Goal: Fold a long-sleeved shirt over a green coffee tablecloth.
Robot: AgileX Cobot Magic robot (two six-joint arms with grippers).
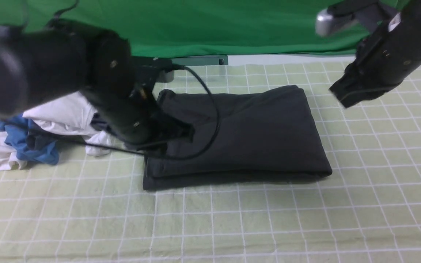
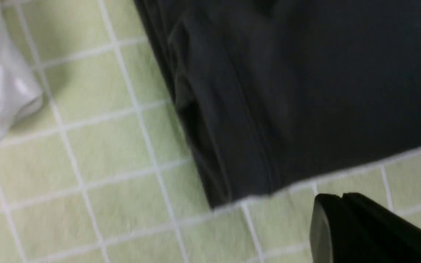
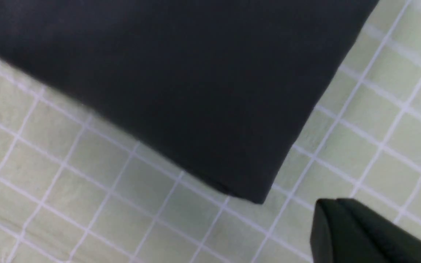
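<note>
The black long-sleeved shirt [image 1: 247,135] lies folded into a thick rectangle in the middle of the green coffee tablecloth [image 1: 232,219]; its print is hidden. My left gripper [image 1: 181,134] hangs low over the shirt's left end. In the left wrist view this gripper [image 2: 342,196] is shut and empty, just off the shirt's corner [image 2: 269,109], above bare cloth [image 2: 104,146]. My right gripper [image 1: 344,95] is raised beyond the shirt's right end. Seen from the right wrist, that gripper [image 3: 336,201] is shut on nothing, hovering past the folded corner [image 3: 196,91].
A crumpled white garment [image 1: 68,109] and a blue garment [image 1: 31,144] lie heaped at the left, the white one [image 2: 2,91] near the shirt's left end. The left arm's cable [image 1: 214,109] loops over the shirt. A deep green backdrop [image 1: 214,25] hangs behind.
</note>
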